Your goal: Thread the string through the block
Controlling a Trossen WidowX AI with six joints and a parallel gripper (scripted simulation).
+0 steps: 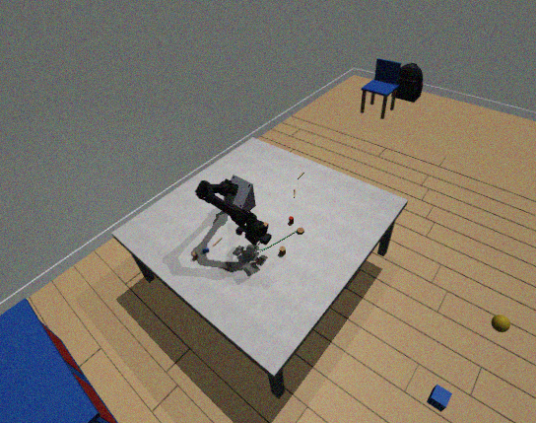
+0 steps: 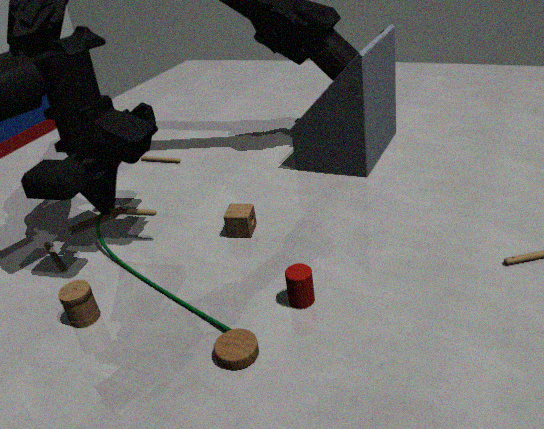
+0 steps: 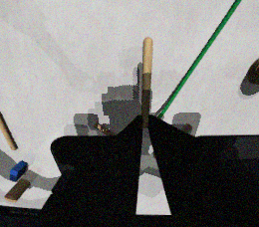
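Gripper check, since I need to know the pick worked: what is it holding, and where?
The gripper is shut on the stringed stick, pinched near its string end.

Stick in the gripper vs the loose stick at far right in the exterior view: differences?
The stick in the gripper is clamped at one end, with the green string running from it; the loose stick has no string and nothing touches it. The held stick sits under the arm, partly in its shadow; the loose one lies in open light, far from the arm. Both are thin, pale and wooden.
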